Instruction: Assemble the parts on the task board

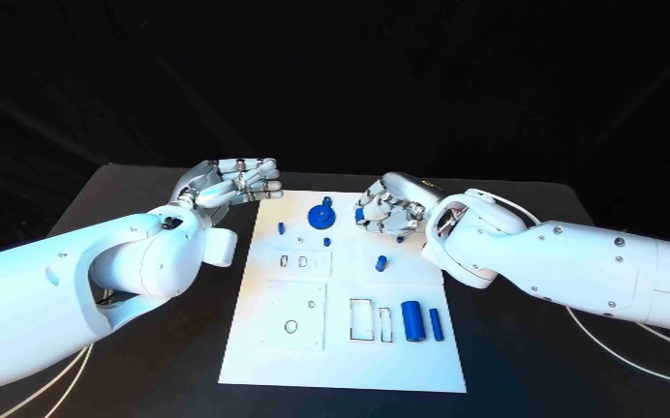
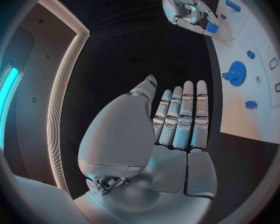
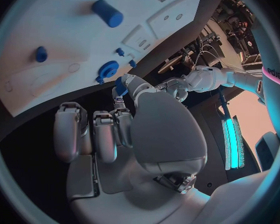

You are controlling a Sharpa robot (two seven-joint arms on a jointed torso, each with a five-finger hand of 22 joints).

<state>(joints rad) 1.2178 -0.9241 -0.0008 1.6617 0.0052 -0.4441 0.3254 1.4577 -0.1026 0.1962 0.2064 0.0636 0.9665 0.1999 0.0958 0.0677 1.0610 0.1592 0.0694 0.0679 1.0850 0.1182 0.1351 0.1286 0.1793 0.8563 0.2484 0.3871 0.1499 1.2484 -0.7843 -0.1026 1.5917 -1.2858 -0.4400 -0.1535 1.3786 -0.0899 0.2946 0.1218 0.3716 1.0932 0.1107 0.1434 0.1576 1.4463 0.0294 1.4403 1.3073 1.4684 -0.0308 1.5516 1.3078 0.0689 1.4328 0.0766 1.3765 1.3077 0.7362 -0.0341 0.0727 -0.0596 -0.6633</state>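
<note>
Mid-assembly at the black table (image 1: 517, 379). On the right hand (image 1: 391, 207), thumb and fingertip pinched on a small blue part (image 3: 120, 84), with the rest of the fingers curled loosely beside it. Carried well above the far right quarter of the task board (image 1: 350, 365), close to the blue gear (image 1: 321, 215) already standing there. Gripped at one end, most likely to leave the other end free for seating in a socket; which socket is meant, impossible to tell from here.

On the left hand (image 1: 230, 183), nothing held: fingers side by side, thumb set apart. Parked just off the board's far left corner, over bare table, apparently to stay clear of the working hand while remaining near enough to steady the board or take a piece.

Elsewhere on the board, more work waiting. Lying flat side by side near the right edge, a thick blue cylinder (image 1: 413, 319) and a slimmer blue pin (image 1: 437, 324), both next to two rectangular recesses (image 1: 372, 319), probably laid out there for easy picking. Standing upright near the middle, a short blue peg (image 1: 380, 263). On the near left panel, an oval hole (image 1: 290, 326), unfilled.

Judged from this layout, task well short of done: one part in the air, at least two loose, several openings vacant. Chief risk at this stage: a slip from so light a fingertip pinch.
</note>
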